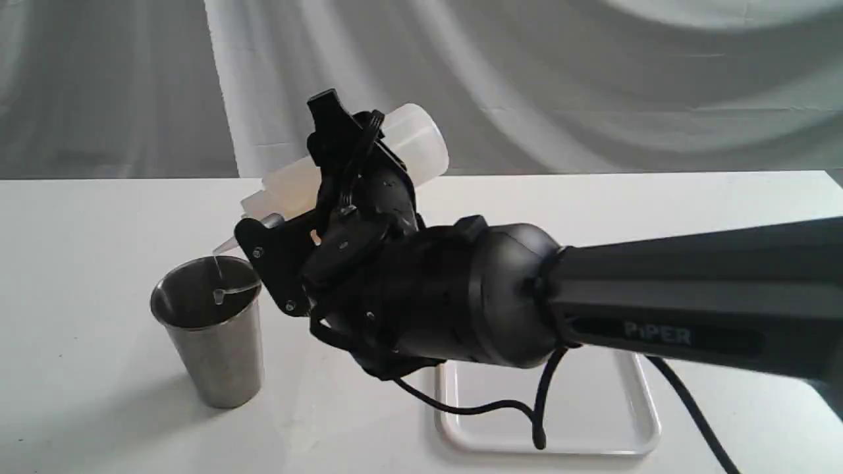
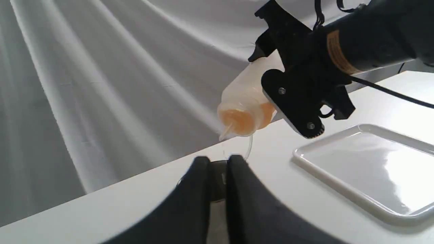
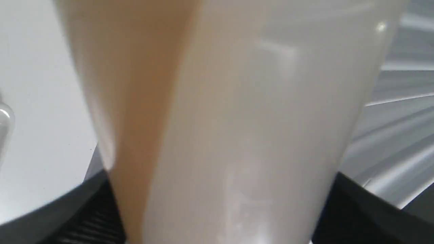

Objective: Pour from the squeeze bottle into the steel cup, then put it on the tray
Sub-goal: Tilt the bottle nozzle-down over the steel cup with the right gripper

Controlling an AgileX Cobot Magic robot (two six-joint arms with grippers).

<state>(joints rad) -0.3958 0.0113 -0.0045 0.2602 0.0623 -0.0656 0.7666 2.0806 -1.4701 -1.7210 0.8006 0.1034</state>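
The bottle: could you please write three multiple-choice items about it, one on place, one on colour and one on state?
1. The bottle has its nozzle: A) above the cup; B) above the tray; C) resting on the table.
2. Its liquid is: A) green; B) amber; C) blue.
3. The bottle is: A) upright; B) tilted nozzle-down; C) lying flat.

Key:
1. A: the tip hangs over the cup's rim.
2. B: orange-amber shows at the neck in the left wrist view.
3. B: its base is raised and the cone points down.
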